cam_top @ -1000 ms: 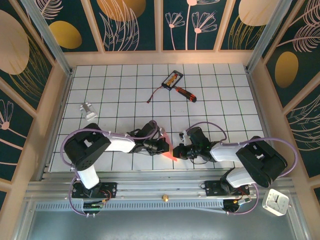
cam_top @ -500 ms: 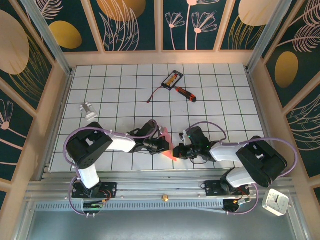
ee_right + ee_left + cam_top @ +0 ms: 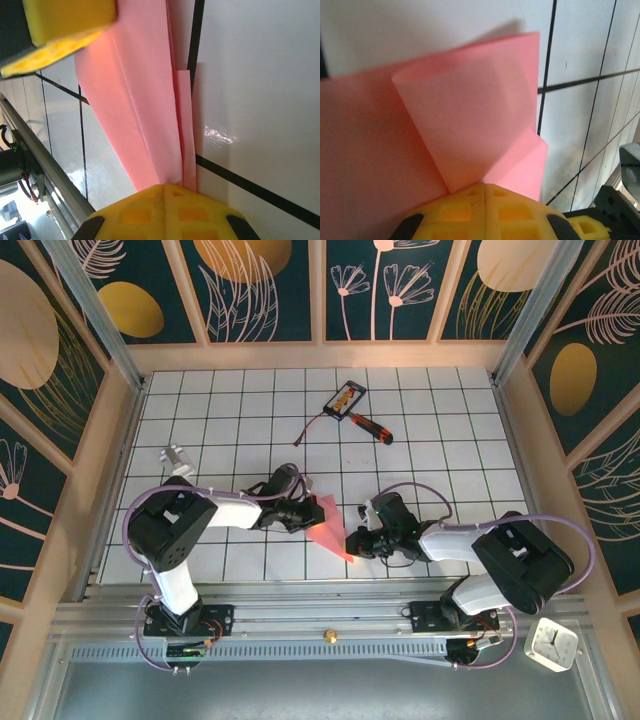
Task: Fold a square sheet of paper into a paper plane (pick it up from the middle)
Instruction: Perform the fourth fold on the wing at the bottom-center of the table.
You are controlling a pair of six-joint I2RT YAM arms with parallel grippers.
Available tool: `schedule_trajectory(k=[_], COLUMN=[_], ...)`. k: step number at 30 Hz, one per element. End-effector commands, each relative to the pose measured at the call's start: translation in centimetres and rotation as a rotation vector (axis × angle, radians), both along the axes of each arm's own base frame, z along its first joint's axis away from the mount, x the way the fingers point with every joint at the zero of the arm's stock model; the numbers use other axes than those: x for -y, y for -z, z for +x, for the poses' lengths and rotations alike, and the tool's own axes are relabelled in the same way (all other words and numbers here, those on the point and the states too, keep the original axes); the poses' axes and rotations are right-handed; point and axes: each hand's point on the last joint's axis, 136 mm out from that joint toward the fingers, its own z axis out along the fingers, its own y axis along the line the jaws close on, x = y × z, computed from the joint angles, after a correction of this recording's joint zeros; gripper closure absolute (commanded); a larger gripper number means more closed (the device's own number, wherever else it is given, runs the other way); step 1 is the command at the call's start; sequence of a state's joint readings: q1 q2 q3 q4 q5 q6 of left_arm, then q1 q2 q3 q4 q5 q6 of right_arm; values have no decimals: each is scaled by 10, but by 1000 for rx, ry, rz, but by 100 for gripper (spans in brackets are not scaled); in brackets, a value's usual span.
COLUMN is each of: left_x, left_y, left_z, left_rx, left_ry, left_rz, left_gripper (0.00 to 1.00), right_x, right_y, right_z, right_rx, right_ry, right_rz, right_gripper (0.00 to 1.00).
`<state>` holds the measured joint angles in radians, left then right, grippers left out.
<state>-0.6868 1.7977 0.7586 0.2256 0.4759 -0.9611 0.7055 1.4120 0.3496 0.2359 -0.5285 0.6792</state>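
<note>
The white tiled table (image 3: pixel 440 440) carried the whole scene, and both my arms were bent inward over its near edge, about midway between its left and right edges. Between them I held the paper (image 3: pixel 328 530), pink-red and already creased into a long wedge. It ran slantwise, its broad end towards the left and its narrow end towards the near edge.

My left gripper (image 3: pixel 303 515) was sliding, closed, over the broad end, pressing the fold down. In its wrist view the yellow pads met with no gap, and two flaps fanned out from beneath them, one lying over the other. My right gripper (image 3: pixel 352 540) was clamped shut on the paper at the narrow end. There several slim layers ran lengthwise out of the pads, and one thin strip stood slightly apart from the rest.

Far from the work, towards the far edge, lay a red-handled screwdriver (image 3: pixel 370 426), a small black-and-orange card (image 3: pixel 345 398) just beyond it, and a thin cable (image 3: pixel 310 428). A small silver object (image 3: pixel 177 460) sat by the left edge.

As I judged it, the danger lay in one firm grip and one sliding press on one thin sheet. If my arms drew apart or twisted against each other, the paper could tear along a crease. If my right grip eased, the stacked layers could slide and the loose strip could spring open. That would leave the folds uneven and the plane lopsided.
</note>
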Motion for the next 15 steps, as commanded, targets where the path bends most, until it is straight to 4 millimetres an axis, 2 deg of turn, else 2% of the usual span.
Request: schedule_trajectory(k=[1,15], left_x=[-30,-62], left_y=[25,27], left_z=[20,70], left_rx=[10,51], left_ry=[-63,-116], left_rz=[129,197], left_gripper=[100,100], right_x=[44,48], right_y=[47,49], right_z=[-29,-31], right_rx=[-127,-133], right_ry=[27,30], right_rz=[-232,-246], right_gripper=[100,100])
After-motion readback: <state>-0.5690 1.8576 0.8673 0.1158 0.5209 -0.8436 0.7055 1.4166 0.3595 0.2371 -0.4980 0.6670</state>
